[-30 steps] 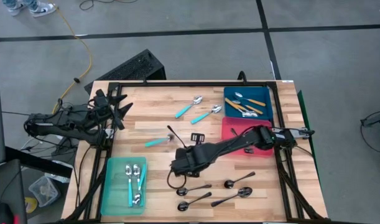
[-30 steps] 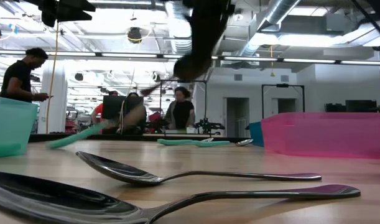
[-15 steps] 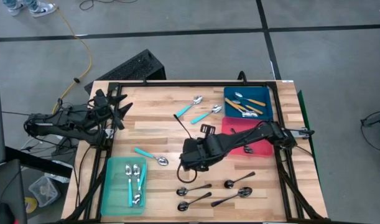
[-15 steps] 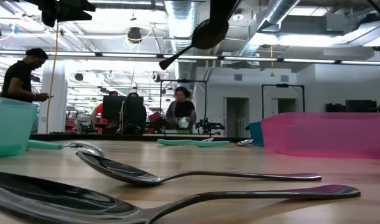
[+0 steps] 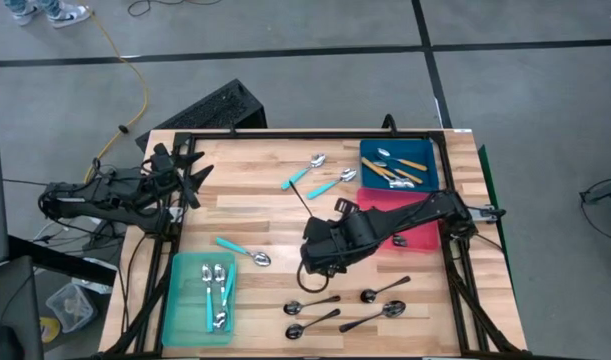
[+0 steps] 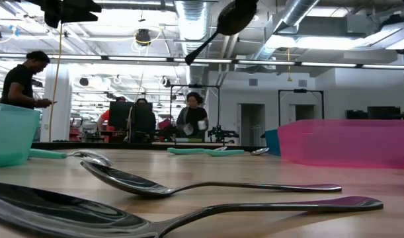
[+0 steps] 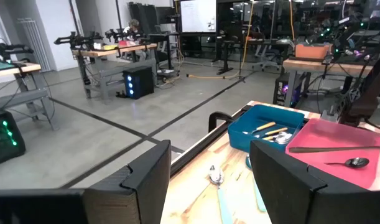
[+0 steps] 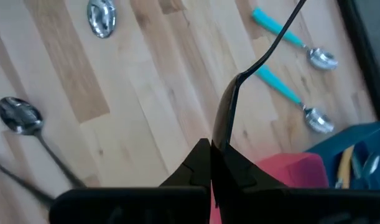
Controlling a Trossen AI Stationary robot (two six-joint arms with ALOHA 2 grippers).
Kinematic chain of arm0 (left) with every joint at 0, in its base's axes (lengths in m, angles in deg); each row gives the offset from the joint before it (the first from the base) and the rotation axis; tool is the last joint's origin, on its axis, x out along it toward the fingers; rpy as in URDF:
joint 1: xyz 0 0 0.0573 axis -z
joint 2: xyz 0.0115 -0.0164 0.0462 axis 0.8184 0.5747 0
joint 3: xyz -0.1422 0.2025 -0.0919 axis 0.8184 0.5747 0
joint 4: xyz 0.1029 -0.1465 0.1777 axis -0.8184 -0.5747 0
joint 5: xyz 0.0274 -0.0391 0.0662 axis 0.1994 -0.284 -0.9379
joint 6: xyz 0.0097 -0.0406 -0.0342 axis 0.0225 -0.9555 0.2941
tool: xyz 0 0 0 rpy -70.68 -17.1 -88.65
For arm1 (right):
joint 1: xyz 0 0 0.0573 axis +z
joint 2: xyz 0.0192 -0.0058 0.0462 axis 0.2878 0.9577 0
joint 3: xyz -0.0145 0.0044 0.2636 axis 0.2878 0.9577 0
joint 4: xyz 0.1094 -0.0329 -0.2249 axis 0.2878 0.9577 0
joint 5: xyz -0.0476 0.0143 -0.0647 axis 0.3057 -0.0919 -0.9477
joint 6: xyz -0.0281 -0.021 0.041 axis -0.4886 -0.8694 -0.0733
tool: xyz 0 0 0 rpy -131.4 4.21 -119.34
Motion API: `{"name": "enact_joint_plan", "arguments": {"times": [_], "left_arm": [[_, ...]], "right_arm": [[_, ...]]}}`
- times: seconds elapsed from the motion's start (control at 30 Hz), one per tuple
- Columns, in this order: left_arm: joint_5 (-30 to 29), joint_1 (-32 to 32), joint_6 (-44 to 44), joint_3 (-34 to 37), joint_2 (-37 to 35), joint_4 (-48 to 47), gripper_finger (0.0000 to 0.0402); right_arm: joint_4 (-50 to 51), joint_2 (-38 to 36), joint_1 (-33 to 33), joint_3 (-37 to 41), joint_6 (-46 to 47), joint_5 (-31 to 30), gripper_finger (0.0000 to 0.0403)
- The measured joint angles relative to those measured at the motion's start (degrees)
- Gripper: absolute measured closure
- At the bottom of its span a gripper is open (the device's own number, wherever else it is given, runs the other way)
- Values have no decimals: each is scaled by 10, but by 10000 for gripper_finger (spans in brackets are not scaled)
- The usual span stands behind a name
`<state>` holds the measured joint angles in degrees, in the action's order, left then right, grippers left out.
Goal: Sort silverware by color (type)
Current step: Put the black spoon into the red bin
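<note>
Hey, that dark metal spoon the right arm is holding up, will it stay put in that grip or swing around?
The dark spoon looks stiff: it juts from the right end effector without sagging. Pinched by its bowl end with the long handle free, it may pivot. The glossy metal probably makes it slippery.

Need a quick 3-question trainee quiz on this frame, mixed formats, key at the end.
1. True or false: the right gripper is shut on a teal-handled spoon.
2. Multiple choice: how many teal-handled spoons lie loose on the table, outside any tray? A) one B) three C) five
3. Short answer: which tray sits nearest the held spoon?

Key
1. False. It is shut on a dark metal spoon, held above the table.
2. B. Two lie near the blue tray, at and; one lies by the teal tray.
3. The pink tray, which already holds one dark spoon.
</note>
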<state>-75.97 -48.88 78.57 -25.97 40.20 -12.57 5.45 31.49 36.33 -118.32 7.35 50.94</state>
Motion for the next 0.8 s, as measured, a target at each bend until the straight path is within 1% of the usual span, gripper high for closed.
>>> {"name": "enact_joint_plan", "arguments": {"times": [0.13, 0.3, 0.4, 0.67, 0.8], "left_arm": [[0, 0, 2, 0, 0, 0, 196], [0, 0, 11, 0, 0, 0, 196], [0, 0, 15, 0, 0, 0, 196], [0, 0, 16, 0, 0, 0, 196], [0, 0, 17, 0, 0, 0, 196]], "right_arm": [[0, -24, 3, 36, 13, 4, 379], [0, -70, 3, 98, 61, 30, 379], [1, -103, 9, 137, 93, 34, 379], [0, -192, 41, 238, 209, 36, 379], [-1, -219, 53, 289, 254, 45, 379]]}}
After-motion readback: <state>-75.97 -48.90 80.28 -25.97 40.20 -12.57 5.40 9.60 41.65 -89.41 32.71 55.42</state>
